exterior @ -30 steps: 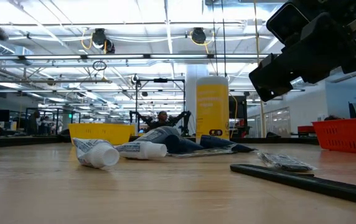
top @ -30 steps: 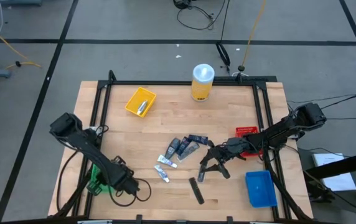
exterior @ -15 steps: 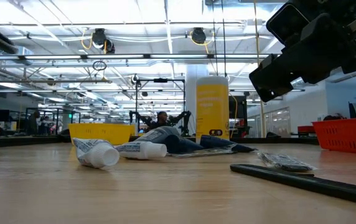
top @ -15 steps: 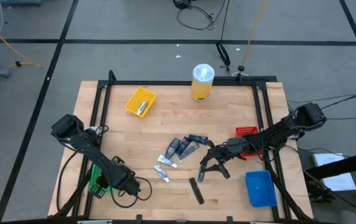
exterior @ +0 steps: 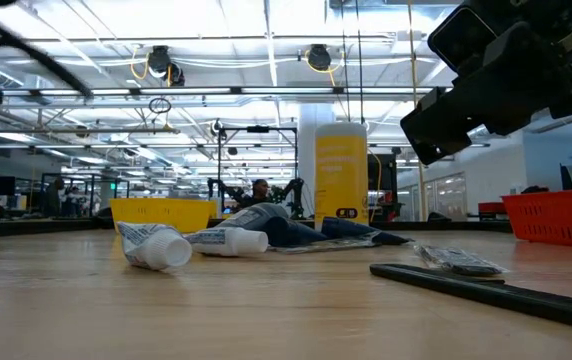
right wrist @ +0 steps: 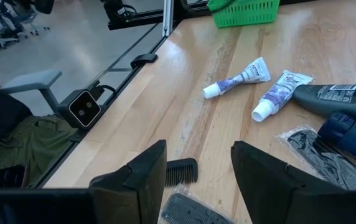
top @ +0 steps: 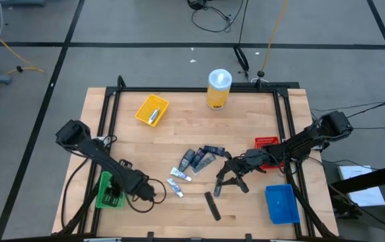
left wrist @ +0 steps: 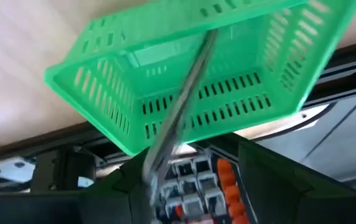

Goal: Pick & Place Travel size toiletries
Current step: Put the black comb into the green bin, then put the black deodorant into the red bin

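Two arms are working the table. Nearest the front edge, the comb (top: 212,206) is lying flat, and the right gripper (top: 224,180) is hovering just above and beyond it, fingers (right wrist: 134,180) spread apart and holding nothing. The sachet (right wrist: 187,211) is sitting right under those fingers in the right wrist view. At the front left, the left gripper (top: 153,195) is hanging near the green bin (top: 106,191); in its wrist view a slim grey shape is showing in front of that bin, and I cannot tell how far its fingers are parted. Farther in, two white tubes (top: 177,181) are lying side by side, then the dark tubes (top: 202,156) are bunching at mid-table. Beyond them the yellow bin (top: 151,109) is already holding one item, with the canister (top: 219,88) at the far edge. For a clean pick, the right gripper should be descending straight over the sachet, straddling its narrow width, closing only once both fingers are touching wood, without nudging the comb
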